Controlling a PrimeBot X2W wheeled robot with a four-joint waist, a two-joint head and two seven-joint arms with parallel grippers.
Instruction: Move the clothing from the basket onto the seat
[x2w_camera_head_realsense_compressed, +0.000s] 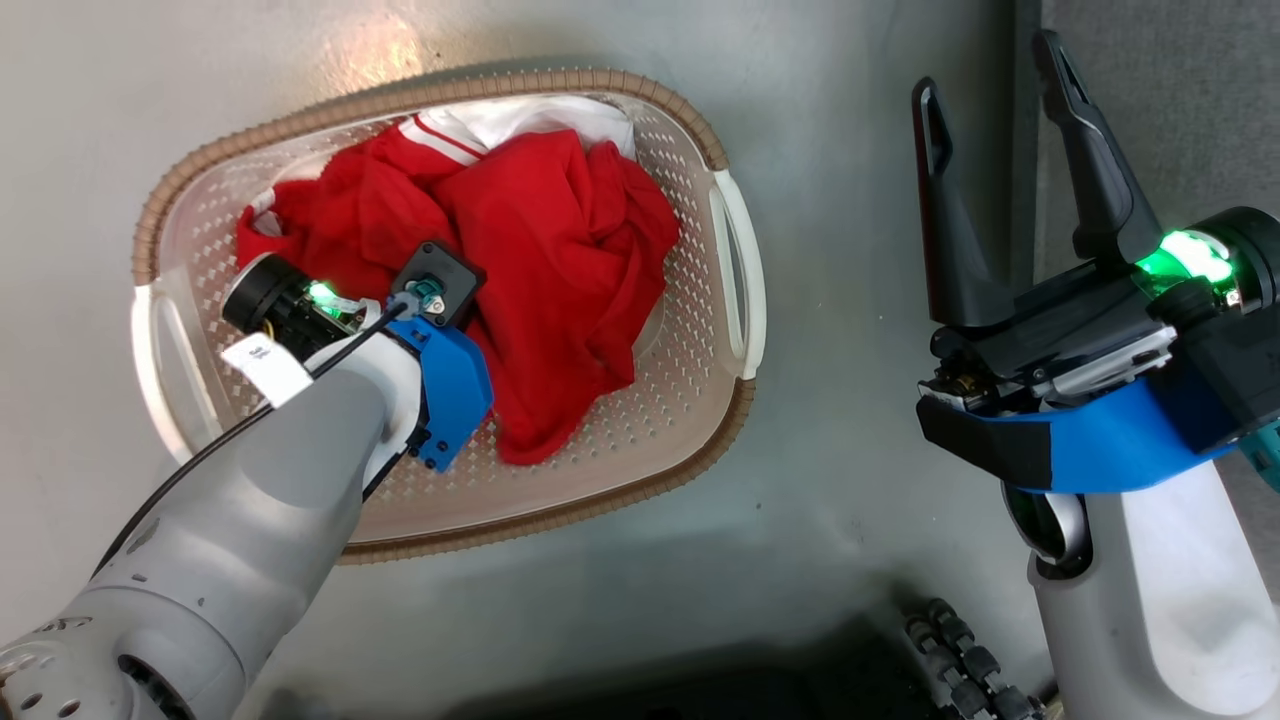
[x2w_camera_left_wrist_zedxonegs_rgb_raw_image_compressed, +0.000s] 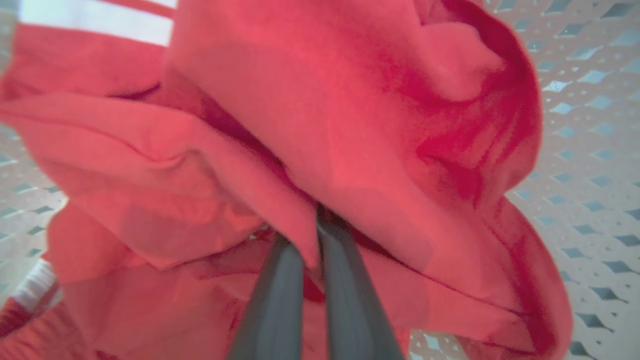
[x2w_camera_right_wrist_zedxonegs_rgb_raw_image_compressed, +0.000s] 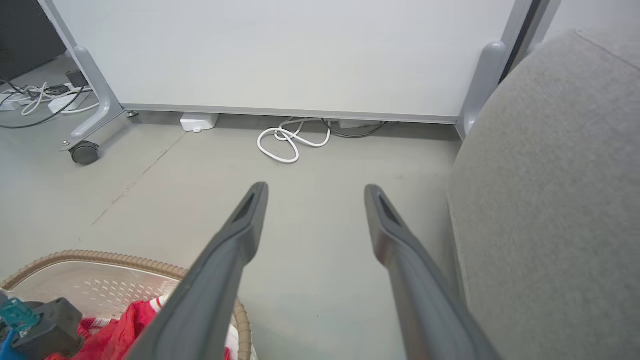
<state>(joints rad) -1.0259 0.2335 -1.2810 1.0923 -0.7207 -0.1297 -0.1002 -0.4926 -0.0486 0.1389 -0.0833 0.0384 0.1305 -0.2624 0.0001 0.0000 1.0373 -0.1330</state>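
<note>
1. The clothing (x2w_camera_head_realsense_compressed: 540, 280) lies in a crumpled red heap with white stripes and a white part at the far end. All of it is inside the basket (x2w_camera_head_realsense_compressed: 560, 505). I cannot tell how many pieces the heap holds.
2. The left gripper (x2w_camera_left_wrist_zedxonegs_rgb_raw_image_compressed: 312, 225) reaches down into the heap. In its wrist view the two dark fingers are drawn almost together, with a fold of red cloth pinched between them. From the head view the wrist hides the fingertips.
3. The basket stands on the grey floor (x2w_camera_head_realsense_compressed: 850, 450), and its rim sits just beside the right arm's side of the scene.
4. The right gripper (x2w_camera_head_realsense_compressed: 985, 65) hangs over bare floor between the basket and the seat (x2w_camera_right_wrist_zedxonegs_rgb_raw_image_compressed: 550, 200). Its fingers are spread wide and hold nothing.
5. The part of the grey seat in view bears no garment.
6. My judgement is that the task is at its start. The first grasp looks made, but no piece is lifted out. The lift, the carry across to the seat and the release remain, then the same again for whatever is left in the basket.
</note>
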